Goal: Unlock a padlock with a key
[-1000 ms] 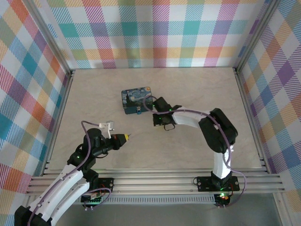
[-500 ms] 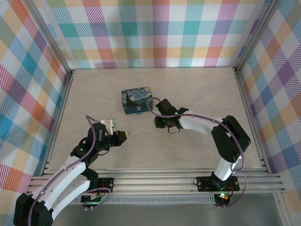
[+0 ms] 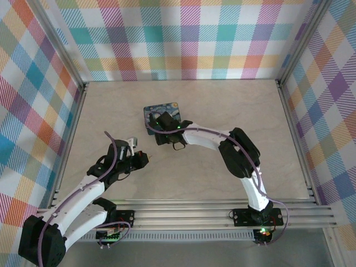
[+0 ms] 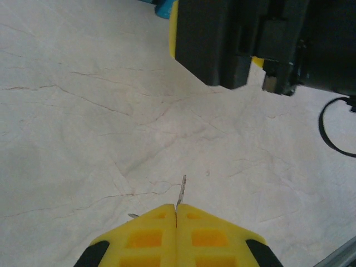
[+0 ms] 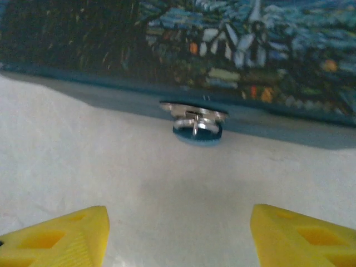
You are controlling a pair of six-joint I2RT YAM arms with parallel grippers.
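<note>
While the left gripper [image 4: 176, 210] pinched the key [image 4: 182, 189] tip-out over the worktop [image 3: 233, 105], near edge, left side | right gripper [image 5: 178, 217] gaped wide, facing the padlock [image 5: 222, 50], centre toward far edge | best bet: straddle it squarely, clamp before keying.

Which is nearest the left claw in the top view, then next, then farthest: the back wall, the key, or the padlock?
1. The key: pinched in the left claw itself.
2. The padlock: up and right, mid-table.
3. The back wall: farthest, beyond the table.
</note>
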